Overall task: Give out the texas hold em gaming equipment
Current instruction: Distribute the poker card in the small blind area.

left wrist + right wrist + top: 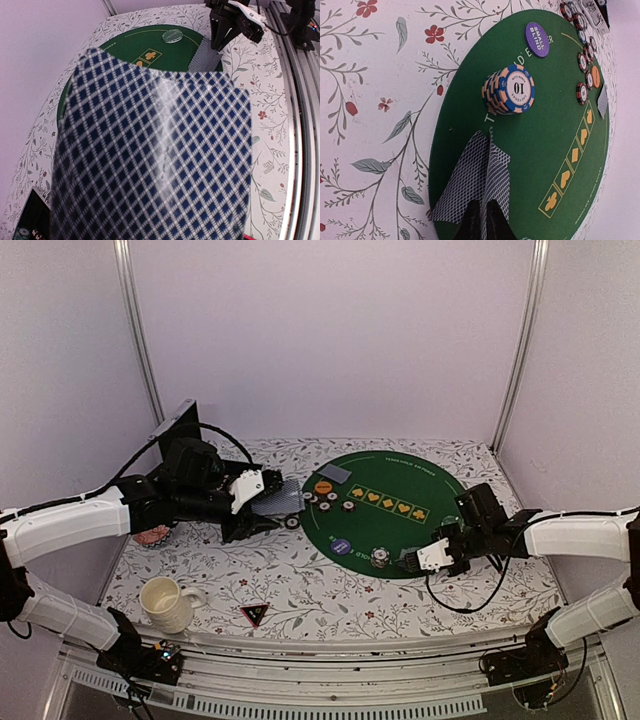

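My left pincer [266, 507] grips a deck of checked cards [150, 160] that blots out its own wrist view, fingers hidden; my right pincer [481, 222] pinches two overlapping cards [470, 185] beside the chip stack [510, 91] on the green mat [545, 150].

Two white-shelled arms with black joints and dark claws.
Behind each claw, the left arm [70, 525] and right arm [575, 535] wear smooth white tubular shells between black joint housings. A white plate caps the left gripper [262, 523] and the right gripper [408, 562]. A thin black cable [470, 605] trails behind the right claw, whose fingers [472, 222] are dark and narrow.
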Robot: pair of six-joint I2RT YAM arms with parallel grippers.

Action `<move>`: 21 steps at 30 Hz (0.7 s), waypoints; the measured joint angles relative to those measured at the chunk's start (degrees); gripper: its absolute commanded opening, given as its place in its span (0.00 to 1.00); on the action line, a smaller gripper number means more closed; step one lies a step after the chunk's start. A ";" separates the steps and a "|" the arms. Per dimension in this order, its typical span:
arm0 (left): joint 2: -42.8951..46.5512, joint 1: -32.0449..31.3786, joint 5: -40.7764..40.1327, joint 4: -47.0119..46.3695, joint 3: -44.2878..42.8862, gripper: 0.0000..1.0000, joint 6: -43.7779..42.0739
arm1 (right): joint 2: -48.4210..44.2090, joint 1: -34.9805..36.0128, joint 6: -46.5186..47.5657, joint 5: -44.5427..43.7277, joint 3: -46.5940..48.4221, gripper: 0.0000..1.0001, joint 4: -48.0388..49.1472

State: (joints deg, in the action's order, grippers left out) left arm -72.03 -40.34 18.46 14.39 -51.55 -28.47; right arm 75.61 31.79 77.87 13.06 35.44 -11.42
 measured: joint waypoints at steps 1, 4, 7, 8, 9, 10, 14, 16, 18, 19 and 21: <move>0.00 0.00 0.00 0.00 0.00 0.40 0.00 | 0.00 0.00 0.35 -0.02 -0.33 0.22 -0.17; 0.00 0.00 0.00 0.00 0.00 0.40 0.00 | 0.33 0.00 1.51 -0.55 -1.16 0.42 -1.53; 0.00 0.00 0.00 0.00 0.00 0.40 0.00 | 0.28 0.00 2.47 -1.75 -1.29 0.57 -3.63; 0.00 0.00 0.00 0.00 0.00 0.40 0.00 | 0.07 0.00 2.82 -2.23 -1.29 0.66 -4.33; 0.00 0.00 -0.02 0.00 0.00 0.40 0.00 | -0.37 0.00 3.02 -2.69 -1.29 0.77 -5.14; 0.00 0.00 -0.02 0.00 0.00 0.40 0.00 | -1.14 0.00 3.17 -3.26 -1.29 0.95 -5.90; 0.00 0.00 -0.02 0.00 0.00 0.40 0.00 | -6.29 0.00 3.34 -4.44 -0.74 0.99 -7.85; 0.00 0.00 -0.02 0.00 0.00 0.40 0.00 | -9.75 0.00 2.08 -4.42 0.57 0.99 -7.39; 0.00 0.02 -0.04 0.00 0.00 0.40 0.00 | -12.96 0.02 -1.64 -4.17 2.38 0.99 -4.33; 0.00 0.00 -0.04 0.00 0.00 0.40 0.00 | -14.32 0.00 -5.40 -4.11 3.61 0.99 -1.79; 0.00 0.00 -0.02 0.00 0.00 0.40 0.00 | -15.98 0.00 -14.25 -4.15 6.80 0.99 3.67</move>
State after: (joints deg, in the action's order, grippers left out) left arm -72.03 -40.34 18.44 14.39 -51.55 -28.47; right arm 59.64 31.79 63.61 8.91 42.24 -7.75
